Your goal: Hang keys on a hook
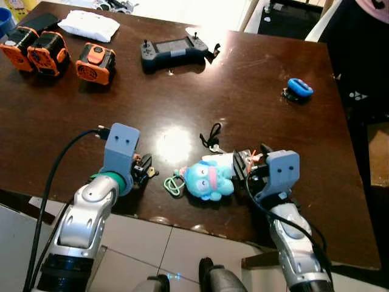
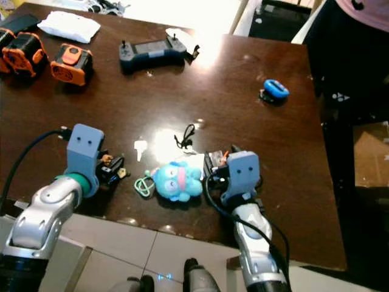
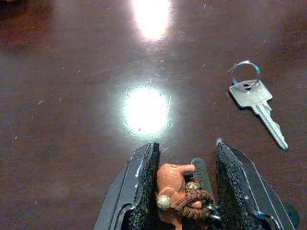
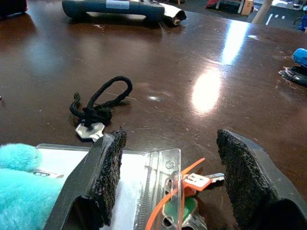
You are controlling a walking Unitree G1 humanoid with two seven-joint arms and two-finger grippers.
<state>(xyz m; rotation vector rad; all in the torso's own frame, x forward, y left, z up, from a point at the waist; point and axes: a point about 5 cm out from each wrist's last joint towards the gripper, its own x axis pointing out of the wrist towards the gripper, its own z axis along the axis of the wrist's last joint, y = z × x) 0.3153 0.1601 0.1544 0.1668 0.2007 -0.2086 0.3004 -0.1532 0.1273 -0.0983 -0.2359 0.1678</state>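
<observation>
While a brown figurine keychain [image 3: 178,195] is bracketed by the parted left gripper [image 3: 187,184], a silver key [image 3: 257,102] lies at two o'clock; the right gripper [image 4: 170,179] is spread.

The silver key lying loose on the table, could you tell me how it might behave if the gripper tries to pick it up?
The key lies flat on the glossy table, so it would probably slide rather than lift. It looks thin and stiff, unlikely to bend. Its small ring would likely flop freely.

Blue plush toy [image 1: 209,180], game controller [image 1: 173,50], orange devices [image 1: 96,62] on brown table [image 1: 255,109].
</observation>
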